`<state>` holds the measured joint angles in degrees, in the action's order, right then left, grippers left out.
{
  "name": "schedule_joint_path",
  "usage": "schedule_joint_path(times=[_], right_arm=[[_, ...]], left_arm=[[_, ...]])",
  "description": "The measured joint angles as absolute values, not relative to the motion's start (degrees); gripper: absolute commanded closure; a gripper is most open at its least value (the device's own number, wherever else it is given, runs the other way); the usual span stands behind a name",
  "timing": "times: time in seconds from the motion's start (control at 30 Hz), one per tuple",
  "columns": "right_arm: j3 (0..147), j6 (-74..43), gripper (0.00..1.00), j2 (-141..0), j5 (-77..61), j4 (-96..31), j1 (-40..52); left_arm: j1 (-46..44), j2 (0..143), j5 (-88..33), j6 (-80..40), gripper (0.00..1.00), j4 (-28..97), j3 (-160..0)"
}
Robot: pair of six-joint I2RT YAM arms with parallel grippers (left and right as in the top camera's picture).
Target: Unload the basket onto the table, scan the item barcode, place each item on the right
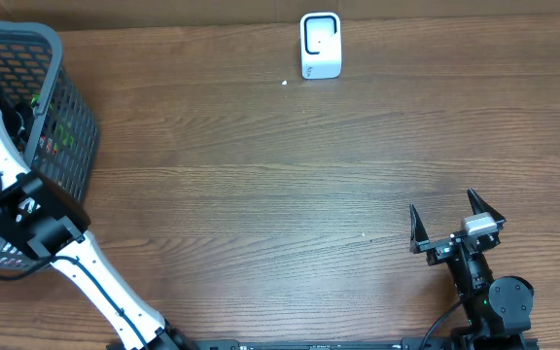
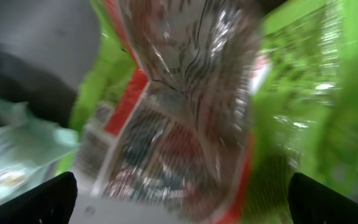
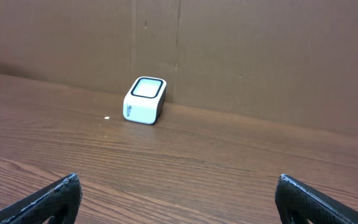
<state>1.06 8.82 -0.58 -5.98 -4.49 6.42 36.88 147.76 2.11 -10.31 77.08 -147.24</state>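
Observation:
The left wrist view is blurred. A shiny silver packet with red edges (image 2: 179,112) fills its middle, lying among green packages (image 2: 309,87). My left gripper (image 2: 180,180) is open just over that packet, its black fingertips (image 2: 55,193) wide apart with nothing gripped. In the overhead view the left arm (image 1: 27,209) reaches into the grey basket (image 1: 66,107), where its gripper is hidden. No barcode can be read. The white scanner (image 1: 320,45) (image 3: 145,100) stands at the table's far edge. My right gripper (image 1: 442,209) (image 3: 178,180) rests open and empty at the near right.
The basket's mesh wall stands at the table's left edge, with several packaged goods inside. A pale teal wrapper (image 2: 11,143) lies left of the packet. A brown cardboard wall (image 3: 260,56) rises behind the scanner. A small white speck (image 1: 285,83) lies near the scanner.

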Motion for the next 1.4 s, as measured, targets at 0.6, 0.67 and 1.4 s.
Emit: schedule_joint_path(times=[0.6, 0.67, 1.4], right_arm=[[1.06, 8.82, 0.00, -0.58, -5.96, -4.49, 6.42], [1.06, 8.82, 0.00, -0.58, -5.98, -4.51, 6.42], [1.06, 8.82, 0.00, -0.58, -5.98, -4.49, 6.42]], left_arm=[[36.12, 151.41, 0.38, -8.60, 0.96, 81.52, -149.69], [36.12, 151.46, 0.38, -8.60, 0.96, 82.48, -150.30], [36.14, 149.21, 2.39, -12.38, 0.00, 84.29, -151.70]])
